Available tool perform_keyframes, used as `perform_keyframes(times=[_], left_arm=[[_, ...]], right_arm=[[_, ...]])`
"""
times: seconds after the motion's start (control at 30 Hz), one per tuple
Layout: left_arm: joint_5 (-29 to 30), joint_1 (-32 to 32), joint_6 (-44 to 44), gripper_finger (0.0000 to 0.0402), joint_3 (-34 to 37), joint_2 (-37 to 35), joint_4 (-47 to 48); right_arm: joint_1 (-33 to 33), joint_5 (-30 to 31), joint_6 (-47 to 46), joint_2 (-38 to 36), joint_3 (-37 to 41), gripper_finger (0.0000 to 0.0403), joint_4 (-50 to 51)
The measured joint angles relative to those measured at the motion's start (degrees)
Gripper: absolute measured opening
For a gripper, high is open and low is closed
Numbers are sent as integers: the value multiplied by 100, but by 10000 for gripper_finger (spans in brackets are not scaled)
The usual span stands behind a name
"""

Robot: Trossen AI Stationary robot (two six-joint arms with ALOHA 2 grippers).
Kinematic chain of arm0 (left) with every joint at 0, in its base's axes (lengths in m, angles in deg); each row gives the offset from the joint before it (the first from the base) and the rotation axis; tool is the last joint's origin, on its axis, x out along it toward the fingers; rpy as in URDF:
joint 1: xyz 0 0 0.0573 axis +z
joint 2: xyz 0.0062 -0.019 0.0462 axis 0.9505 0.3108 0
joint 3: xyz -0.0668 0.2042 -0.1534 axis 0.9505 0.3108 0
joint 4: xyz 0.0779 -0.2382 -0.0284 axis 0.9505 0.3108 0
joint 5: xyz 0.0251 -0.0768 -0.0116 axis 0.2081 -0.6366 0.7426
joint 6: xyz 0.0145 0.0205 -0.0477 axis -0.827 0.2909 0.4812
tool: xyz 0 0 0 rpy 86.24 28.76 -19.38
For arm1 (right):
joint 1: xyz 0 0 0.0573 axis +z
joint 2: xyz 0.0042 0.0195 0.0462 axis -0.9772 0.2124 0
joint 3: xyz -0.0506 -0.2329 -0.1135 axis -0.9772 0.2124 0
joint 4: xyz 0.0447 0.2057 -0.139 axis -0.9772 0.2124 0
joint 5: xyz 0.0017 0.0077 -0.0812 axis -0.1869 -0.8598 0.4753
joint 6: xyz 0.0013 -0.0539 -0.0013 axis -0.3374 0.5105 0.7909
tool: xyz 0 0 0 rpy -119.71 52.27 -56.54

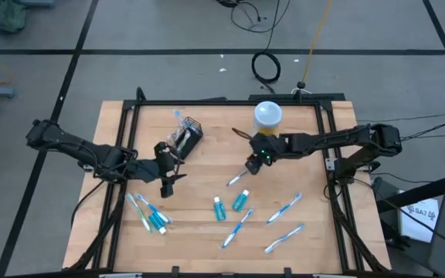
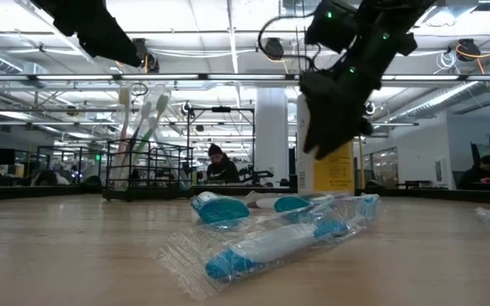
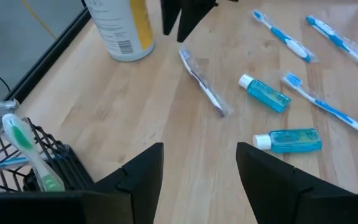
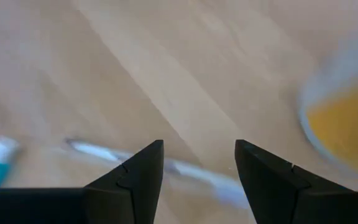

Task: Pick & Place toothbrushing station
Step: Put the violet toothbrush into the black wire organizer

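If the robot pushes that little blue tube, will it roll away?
Probably not. The tube lies on its side on the smooth table, and it looks flattened, so a sideways push would more likely slide it. It looks small, so likely light.

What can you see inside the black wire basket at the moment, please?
The black wire basket holds a few upright toothbrushes, one with a green head, some in clear wrapping. The basket's floor is hidden, so anything lying there cannot be seen.

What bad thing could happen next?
The right hand is open just above a wrapped toothbrush, so it might push it away instead of grabbing it. The white-and-yellow bottle stands close behind that arm and could get knocked over.
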Motion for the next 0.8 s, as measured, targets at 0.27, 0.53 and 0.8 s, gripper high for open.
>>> perform_keyframes(times=[0.27, 0.53, 0.8], left_arm=[[-4, 0, 2, 209, 0, 4, 1], [-3, 0, -10, 209, 0, 4, -2], [64, 0, -123, 209, 0, 6, -25]], right_arm=[[21, 230, -819, 0, 4, 190, 663], [-188, 561, -1811, 0, 539, 183, 459], [-218, 185, -1871, 0, 883, 178, -260]])
